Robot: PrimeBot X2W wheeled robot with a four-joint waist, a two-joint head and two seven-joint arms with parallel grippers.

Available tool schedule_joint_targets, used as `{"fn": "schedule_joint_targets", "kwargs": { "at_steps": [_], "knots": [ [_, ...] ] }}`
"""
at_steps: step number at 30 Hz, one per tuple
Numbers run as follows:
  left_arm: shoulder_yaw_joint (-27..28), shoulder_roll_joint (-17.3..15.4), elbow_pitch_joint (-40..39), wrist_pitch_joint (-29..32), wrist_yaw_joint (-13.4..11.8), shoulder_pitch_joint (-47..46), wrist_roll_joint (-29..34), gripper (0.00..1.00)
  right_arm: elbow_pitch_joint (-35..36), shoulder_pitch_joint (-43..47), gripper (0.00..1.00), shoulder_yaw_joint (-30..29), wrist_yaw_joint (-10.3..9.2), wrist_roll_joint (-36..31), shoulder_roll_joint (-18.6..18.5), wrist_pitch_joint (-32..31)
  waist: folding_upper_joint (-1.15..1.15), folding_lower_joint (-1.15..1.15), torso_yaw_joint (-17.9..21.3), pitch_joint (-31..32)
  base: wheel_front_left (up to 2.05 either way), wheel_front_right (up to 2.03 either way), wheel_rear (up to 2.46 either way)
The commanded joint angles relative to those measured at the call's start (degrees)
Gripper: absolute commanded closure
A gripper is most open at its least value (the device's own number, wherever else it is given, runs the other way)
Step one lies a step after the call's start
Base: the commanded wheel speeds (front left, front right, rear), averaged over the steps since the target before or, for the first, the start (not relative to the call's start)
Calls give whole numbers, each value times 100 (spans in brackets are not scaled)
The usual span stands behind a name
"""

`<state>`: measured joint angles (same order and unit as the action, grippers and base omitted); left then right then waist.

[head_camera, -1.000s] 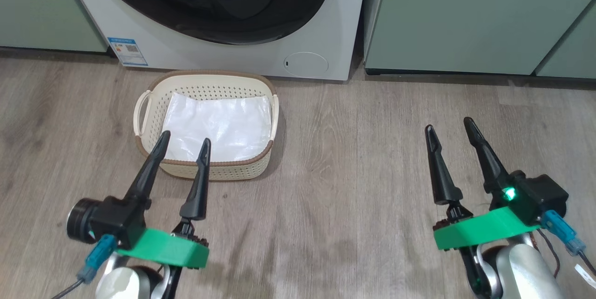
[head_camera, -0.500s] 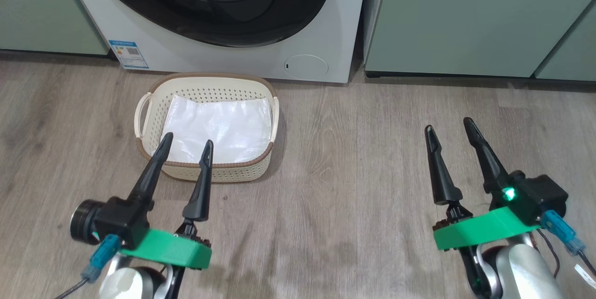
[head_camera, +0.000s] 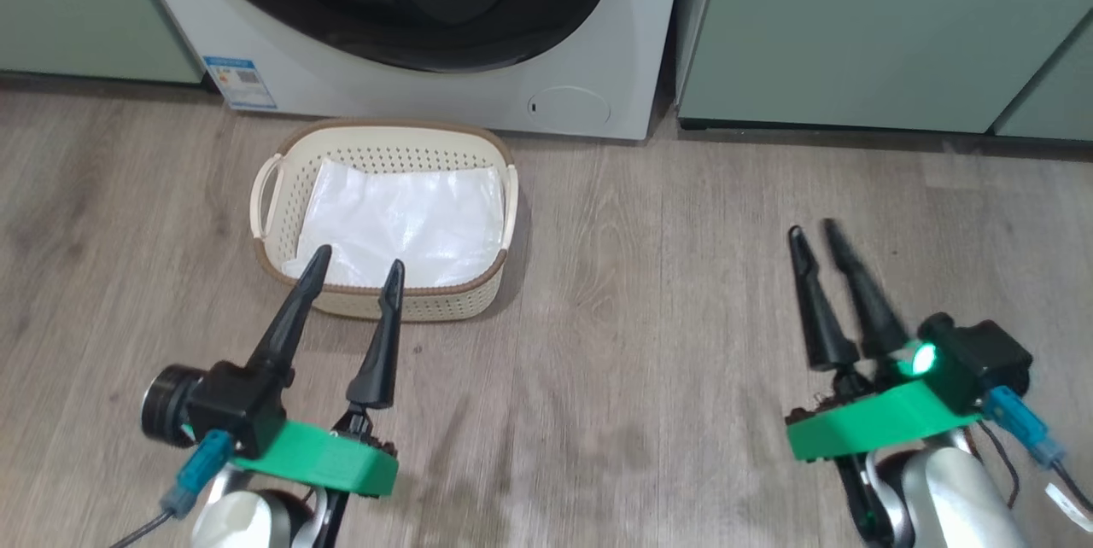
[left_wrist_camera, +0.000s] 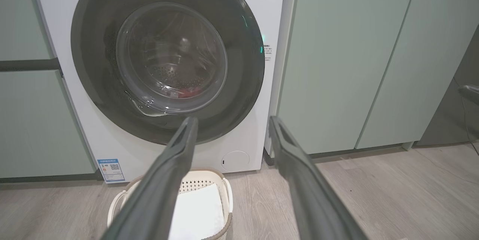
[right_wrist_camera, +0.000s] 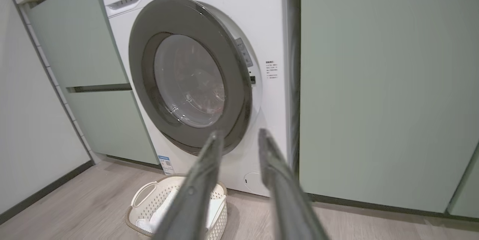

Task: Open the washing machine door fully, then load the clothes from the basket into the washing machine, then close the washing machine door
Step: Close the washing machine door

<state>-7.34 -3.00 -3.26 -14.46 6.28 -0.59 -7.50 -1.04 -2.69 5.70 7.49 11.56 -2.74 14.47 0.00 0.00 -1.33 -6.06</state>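
On the wooden floor, just in front of the washing machine, stands the basket, open side up. Its long axis runs left to right, parallel to the machine's front, with one handle at each end. It sits below the door, between the blue sticker and the round hatch. A white glossy sheet lies flat inside it.

The door faces out into the room towards the robot and stands ajar, its free edge out from the front of the machine. It is not latched. Through its glass bowl, low in the steel drum, the red clothes show as a small patch. Pale green cabinets stand on both sides of the machine.

The left gripper points forward at the basket. In the head view its tips fall over the near rim, though its height above that rim cannot be told. Its fingers are spread wide and have hold of nothing. In its own wrist view they frame the lower part of the door and the hatch.

The right gripper hangs over bare floor, well apart from the basket and to its right, pointing forward at the front of the washing machine. Its fingers are blurred and set closer together than the left pair, with a clear gap between them and nothing in it.
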Motion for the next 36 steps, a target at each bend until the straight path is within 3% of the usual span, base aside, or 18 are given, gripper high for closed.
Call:
{"fn": "schedule_joint_targets", "kwargs": {
  "at_steps": [1,6,15,19,27,36],
  "knots": [
    [137,12,-185,-53,-48,-217,-6,0,268,-127,100,203,0,-95,-14,52,0,0,-45,-75,0,0,0],
    [40,13,-216,-53,-81,-371,-26,0,319,-450,100,358,0,-250,-141,52,0,0,-183,-400,0,0,0],
    [-166,13,-243,-53,-128,-781,-106,0,-52,-1863,100,824,0,29,-804,-53,0,0,-565,-1239,0,0,0],
    [-478,13,-259,-53,-158,-1157,-173,0,-525,-3205,100,1324,0,161,-1427,-188,0,0,-921,-1851,0,0,0],
    [-825,13,-295,-53,-328,-1507,-369,0,-1499,-5194,100,2070,0,567,-2142,-384,0,0,-1476,-2520,0,0,0],
    [-1174,13,-329,-53,-499,-1656,-550,0,-3015,-6900,100,2506,0,787,-2537,-347,0,0,-1892,-2855,0,0,0]
  ]
}}
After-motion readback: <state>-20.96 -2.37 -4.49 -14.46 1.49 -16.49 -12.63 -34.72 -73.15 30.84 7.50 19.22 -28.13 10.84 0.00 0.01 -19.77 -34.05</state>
